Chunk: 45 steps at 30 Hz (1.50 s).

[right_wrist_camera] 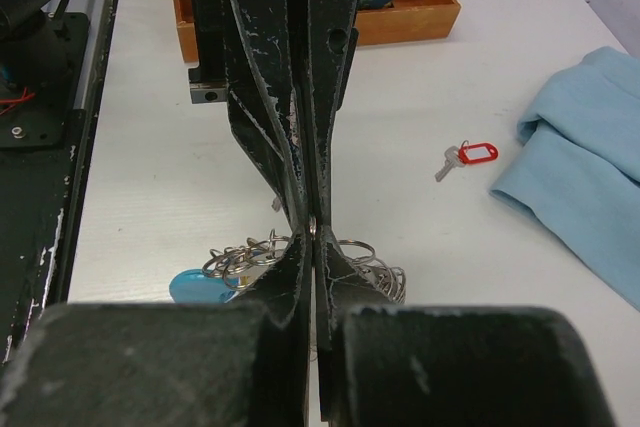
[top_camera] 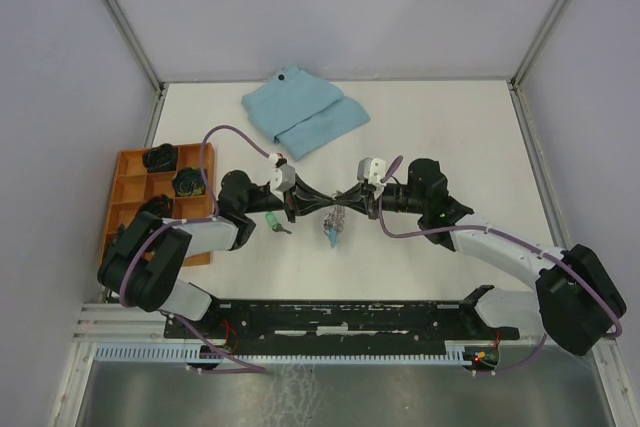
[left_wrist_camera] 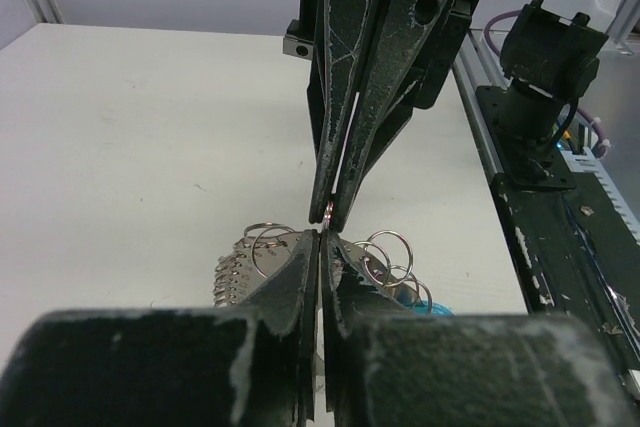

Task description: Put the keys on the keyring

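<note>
Left gripper and right gripper, jaws both pressed together, meet tip-to-tip above the keyring; whether either pinches a ring is unclear, so part them slowly.

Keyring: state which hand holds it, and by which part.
The right hand and left hand, tip to tip, each appear shut on one thin wire ring at the top of the keyring.
</note>
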Each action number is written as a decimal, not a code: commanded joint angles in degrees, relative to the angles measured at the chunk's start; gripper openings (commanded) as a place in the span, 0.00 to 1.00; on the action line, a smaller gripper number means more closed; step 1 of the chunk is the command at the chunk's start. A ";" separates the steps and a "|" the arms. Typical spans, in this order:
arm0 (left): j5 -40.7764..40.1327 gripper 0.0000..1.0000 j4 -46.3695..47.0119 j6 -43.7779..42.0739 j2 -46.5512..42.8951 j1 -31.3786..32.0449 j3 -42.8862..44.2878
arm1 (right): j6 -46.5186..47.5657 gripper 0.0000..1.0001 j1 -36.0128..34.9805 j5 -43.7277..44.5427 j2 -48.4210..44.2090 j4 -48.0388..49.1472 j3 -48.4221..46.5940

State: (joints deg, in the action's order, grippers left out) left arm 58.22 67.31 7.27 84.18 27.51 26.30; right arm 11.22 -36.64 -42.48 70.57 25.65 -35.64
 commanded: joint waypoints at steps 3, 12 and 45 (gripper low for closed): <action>1.11 0.03 0.66 0.24 -0.47 0.62 1.86 | -0.92 0.02 0.08 -1.60 -0.34 2.34 -1.92; -8.61 0.03 -37.76 -19.24 -12.35 1.27 8.10 | 4.86 0.29 0.03 6.70 -7.52 -22.31 -7.43; -21.54 0.03 -82.12 -34.34 -11.41 10.71 30.67 | 17.54 0.35 0.08 -2.47 2.83 -30.38 -17.67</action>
State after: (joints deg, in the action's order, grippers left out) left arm 36.07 -14.96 -24.73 72.60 37.58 54.06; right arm 28.60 -36.62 -41.98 73.23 -8.19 -51.53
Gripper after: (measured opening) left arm 0.034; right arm 0.365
